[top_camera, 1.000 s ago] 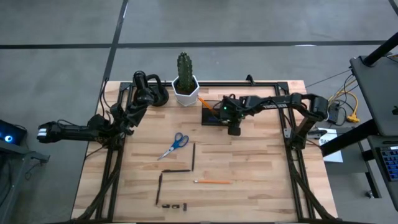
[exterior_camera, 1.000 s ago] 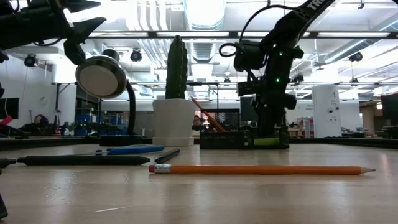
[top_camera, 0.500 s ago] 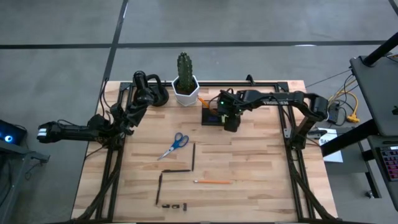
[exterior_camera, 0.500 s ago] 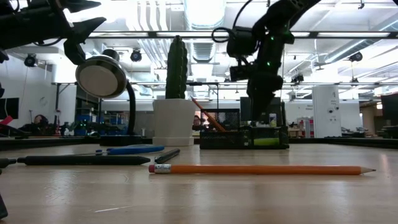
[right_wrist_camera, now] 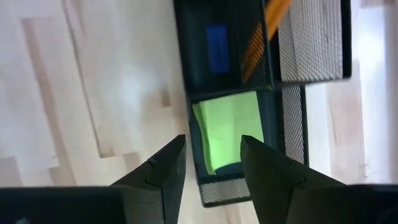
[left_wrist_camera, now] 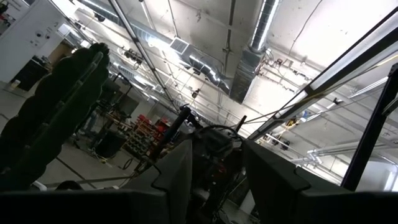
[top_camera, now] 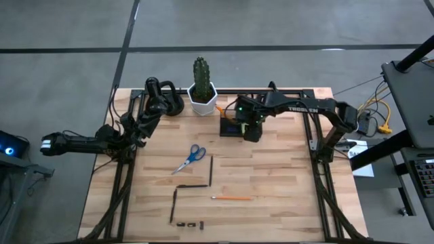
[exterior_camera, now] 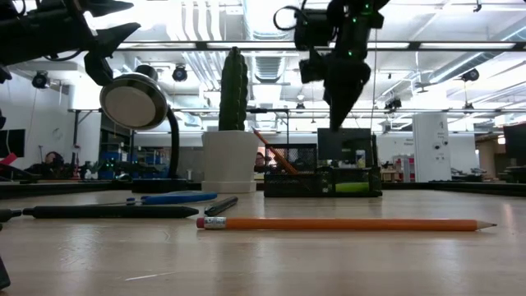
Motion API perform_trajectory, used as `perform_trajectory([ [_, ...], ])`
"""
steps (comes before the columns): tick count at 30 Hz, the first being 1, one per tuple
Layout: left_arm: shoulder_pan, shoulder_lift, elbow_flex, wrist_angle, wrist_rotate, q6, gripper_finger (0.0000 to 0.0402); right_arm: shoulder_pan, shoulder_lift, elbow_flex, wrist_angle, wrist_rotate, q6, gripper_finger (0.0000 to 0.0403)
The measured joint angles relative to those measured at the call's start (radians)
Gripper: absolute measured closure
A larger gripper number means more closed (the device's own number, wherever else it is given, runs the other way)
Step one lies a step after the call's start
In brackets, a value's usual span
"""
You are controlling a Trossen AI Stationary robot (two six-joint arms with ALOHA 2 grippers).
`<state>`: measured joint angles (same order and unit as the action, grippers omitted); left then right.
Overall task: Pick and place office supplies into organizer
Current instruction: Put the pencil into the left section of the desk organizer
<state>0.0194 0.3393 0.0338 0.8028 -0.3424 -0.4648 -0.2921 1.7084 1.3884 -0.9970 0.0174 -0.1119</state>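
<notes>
- High view: the right gripper [top_camera: 251,129] hangs over the organizer [top_camera: 233,126], which sits at the back of the surface [top_camera: 285,196] just beside the cactus pot [top_camera: 202,99]. That is the tight corner: I reckon a careless sideways swing could clip the pot or nudge the organizer.
- High view: the scissors [top_camera: 190,158], dark pens [top_camera: 211,169], an orange pencil [top_camera: 231,198] and tiny clips [top_camera: 190,224] lie loose in the middle and front, the pens nearly end to end and the clips close together. The clips sit near the front edge, so a sloppy pinch might push them off.
- High view: the left gripper [top_camera: 47,144] waits up over the back-left corner, close to the cactus.
- Low view: the right gripper [exterior_camera: 341,123] is raised clear above the organizer [exterior_camera: 322,182], fingers empty. The near pencil [exterior_camera: 345,224] lies flat and round, so it may well roll when pinched.
- Left wrist view: the left gripper [left_wrist_camera: 217,171] points up at the ceiling with its fingers parted, gripping nothing.
- Right wrist view: the right gripper [right_wrist_camera: 213,163] is released and bare, looking down on the sticky-note pad [right_wrist_camera: 229,129] and a blue block [right_wrist_camera: 217,48] already in the organizer, with a pencil [right_wrist_camera: 261,34] leaning out. That slanted pencil could snag on later drops.
</notes>
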Motion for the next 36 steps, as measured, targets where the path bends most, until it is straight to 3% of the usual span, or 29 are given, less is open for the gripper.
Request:
perform_trajectory([
  [15, 0.000, 0.003, 0.000, 0.000, 0.000, 0.000, 0.0272, 0.138, -0.006, 0.064, 0.002, 0.001, 0.015, 0.0270],
  [36, 0.000, 0.011, 0.000, -0.001, 0.000, 0.000, 0.0272, 0.375, -0.053, 0.064, 0.077, 0.001, 0.244, 0.0262],
])
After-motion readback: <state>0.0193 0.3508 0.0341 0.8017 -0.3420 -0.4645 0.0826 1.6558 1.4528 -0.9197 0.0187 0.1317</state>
